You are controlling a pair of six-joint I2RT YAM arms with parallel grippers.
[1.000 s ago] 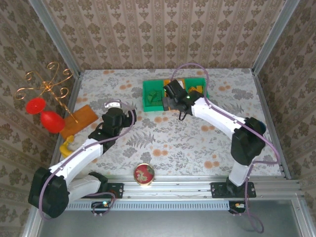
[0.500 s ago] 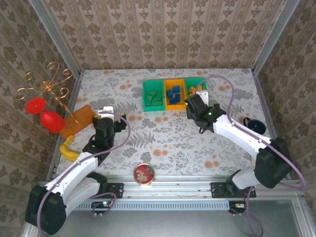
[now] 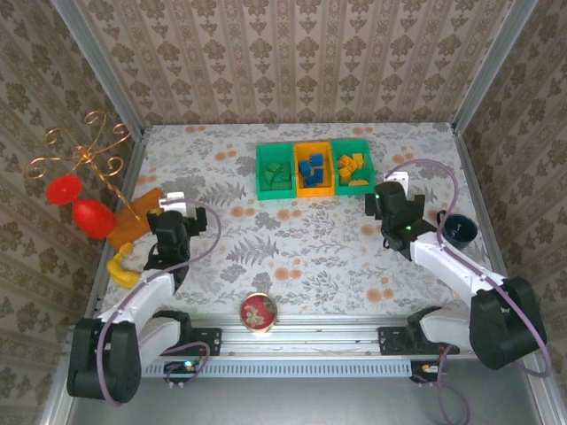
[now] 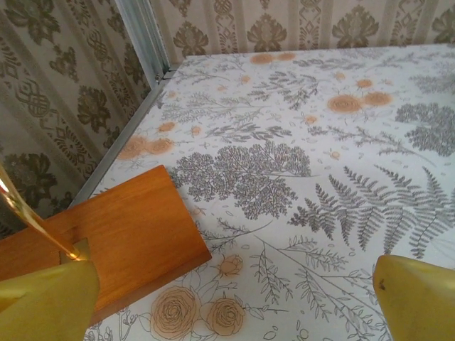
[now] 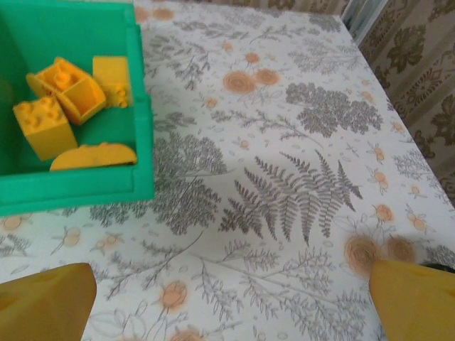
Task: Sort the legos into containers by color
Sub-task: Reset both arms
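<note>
Top external view: the left gripper [image 3: 170, 209] sits near the left side of the table [image 3: 292, 243], jaws spread wide with nothing between them; a wooden board [image 3: 142, 212] lies just ahead and to their left, carrying a gold wire stand [image 3: 84, 155] hung with red balls [image 3: 78, 205]; a yellow object [image 3: 124, 268] lies behind the jaws, beside the arm; a round tin [image 3: 259, 312] stands well behind and to their right, at the near edge. The right gripper [image 3: 390, 191] is likewise released and empty; a dark cup [image 3: 459, 230] stands behind and to the right of its jaws. Ahead and left of them, in a row touching side to side, stand a green bin [image 3: 263, 173] with the green legos [image 3: 280, 174], an orange bin [image 3: 314, 189] with the blue legos [image 3: 311, 168], and a second green bin [image 3: 368, 168] with the yellow legos [image 3: 352, 167].

In the left wrist view the left gripper [image 4: 234, 312] faces bare cloth; the board [image 4: 121, 234] juts in from the left, its corner near the left finger [image 4: 43, 302]; a metal rail [image 4: 146, 42] marks the table's far left corner.

In the right wrist view the right gripper [image 5: 227, 305] has open cloth straight ahead; the second green bin's wall [image 5: 78, 188] stands ahead-left, holding yellow legos [image 5: 64, 99].

The table wears a floral cloth; patterned wallpapered walls [image 3: 292, 62] close it in on three sides.
</note>
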